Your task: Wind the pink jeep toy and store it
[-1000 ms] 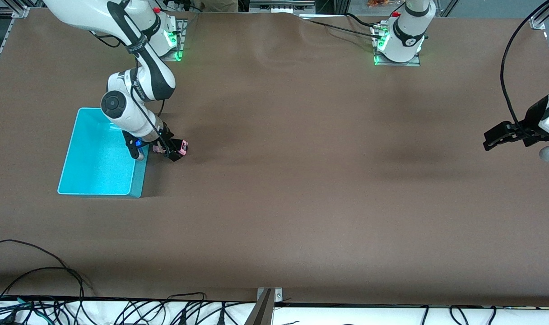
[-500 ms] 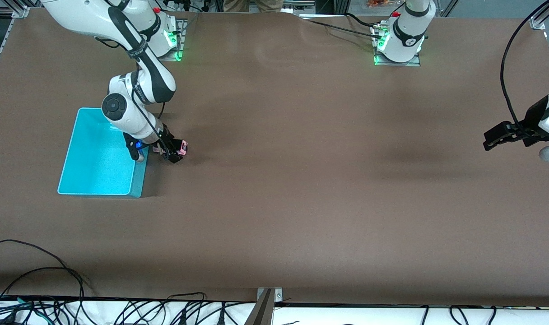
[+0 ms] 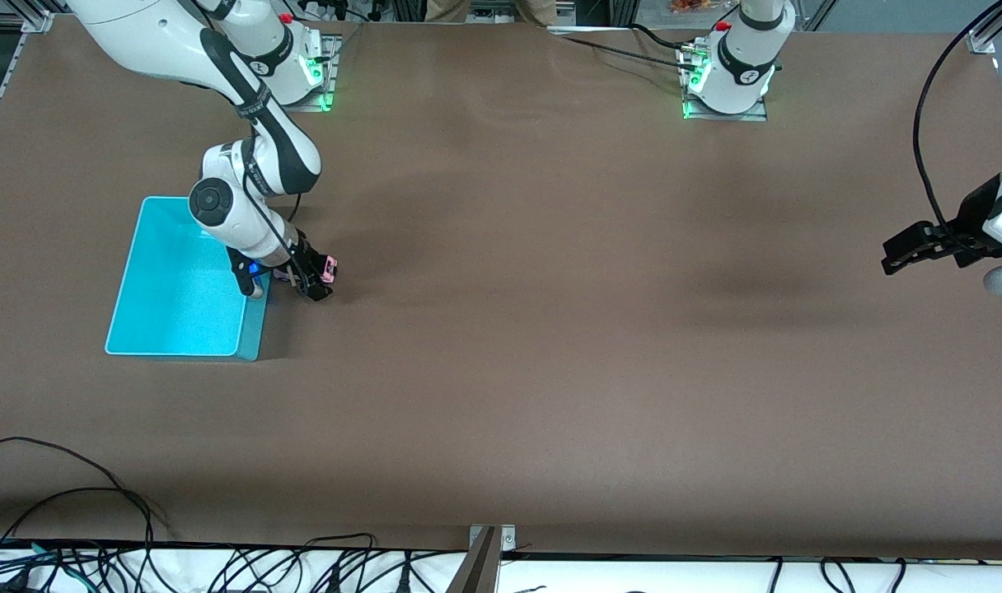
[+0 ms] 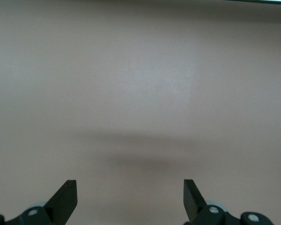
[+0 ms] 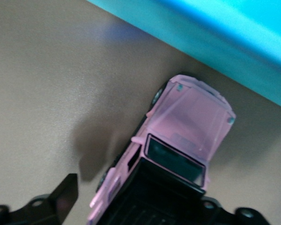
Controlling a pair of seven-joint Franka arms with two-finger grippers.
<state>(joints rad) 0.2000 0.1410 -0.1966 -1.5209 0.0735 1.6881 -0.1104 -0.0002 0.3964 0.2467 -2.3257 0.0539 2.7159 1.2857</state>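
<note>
The pink jeep toy (image 3: 329,268) stands on the brown table beside the turquoise bin (image 3: 171,309), on the bin's side toward the left arm's end. My right gripper (image 3: 315,282) is down over the jeep and straddles it. In the right wrist view the jeep (image 5: 187,117) fills the space between the jaws, its hood pointing at the bin wall (image 5: 215,33). One dark finger (image 5: 65,192) stands a small gap off the jeep's side, so the right gripper (image 5: 136,199) is open; the other finger is hidden by the car. My left gripper (image 3: 895,254) waits open at the left arm's end of the table, with nothing between the fingers (image 4: 130,199).
The bin holds nothing that I can see. Both arm bases (image 3: 723,82) stand along the table's edge farthest from the front camera. Cables (image 3: 97,527) hang along the edge nearest that camera. Bare brown tabletop (image 3: 550,329) stretches between the two arms.
The right arm's wrist has shifted a little over the jeep while its gripper stays around the toy. The jeep has shifted slightly toward the bin, and the left arm is still.
</note>
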